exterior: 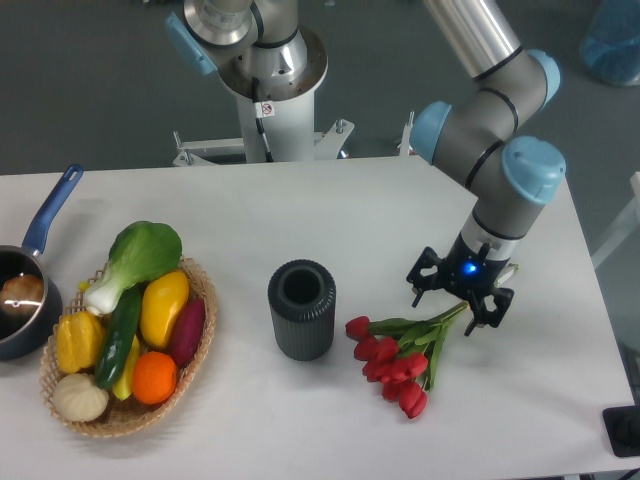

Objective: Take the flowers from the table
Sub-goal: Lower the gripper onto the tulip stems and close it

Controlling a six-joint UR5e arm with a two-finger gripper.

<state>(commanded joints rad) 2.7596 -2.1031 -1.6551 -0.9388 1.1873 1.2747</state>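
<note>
The flowers (398,358) lie flat, buds lower-left, stems toward the pincer (455,300).

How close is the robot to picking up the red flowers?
Done: the gripper is right over the stem end of the flowers. In hand: nothing clearly, as its fingers look spread above the stems. Left: lowering to the stems, closing and lifting, because the flowers lie flat on the table beside the dark vase.

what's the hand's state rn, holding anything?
Hand: open, fingers spread over the stem end of the flowers, which lie on the table. Holding nothing.
</note>
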